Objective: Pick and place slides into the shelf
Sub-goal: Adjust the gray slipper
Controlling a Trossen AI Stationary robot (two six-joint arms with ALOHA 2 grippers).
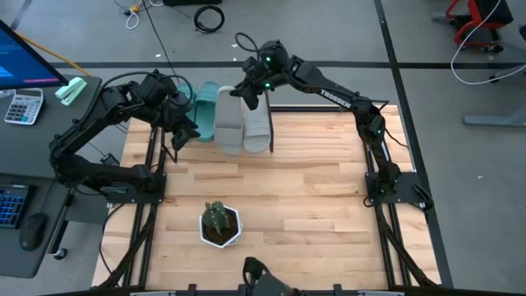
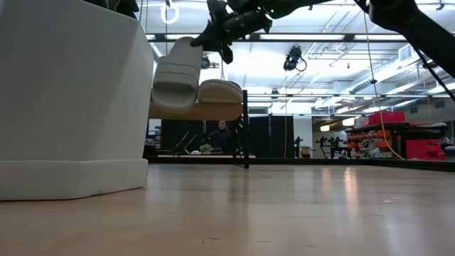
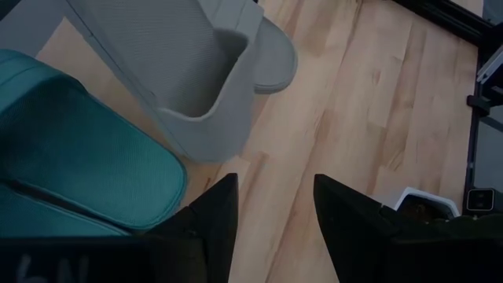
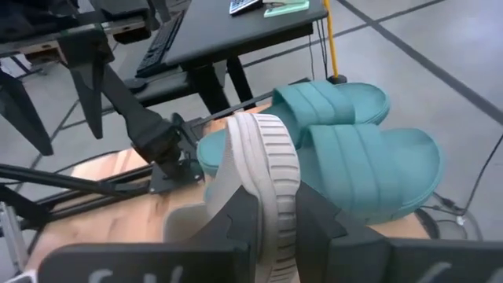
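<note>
Two teal slides [image 4: 354, 130] lie side by side on the left part of the shelf [image 2: 213, 111]. One grey slide [image 2: 219, 91] lies flat on the shelf's top board. The other grey slide [image 2: 178, 71] hangs tilted, its near end low over the shelf's near edge. My right gripper [image 1: 246, 97] is above the shelf and shut on this slide. My left gripper [image 1: 185, 123] is open, just left of the slides, over the table in front of the teal slide [image 3: 78, 157]. My right gripper pinches the tilted grey slide by its heel end, one finger [image 4: 236, 216] on each side. It comes from above and the far side, slanting down. The slide tips steeply, with its near end [image 2: 170, 96] lowest; I cannot tell whether that end touches the shelf.
A small plant in a white pot [image 1: 220, 224] stands near the table's near edge, looming large at the left of the low view [image 2: 71, 99]. Bare wooden tabletop [image 1: 312, 189] spreads between pot and shelf. A side desk with a calculator [image 1: 23, 105] stands left of the table.
</note>
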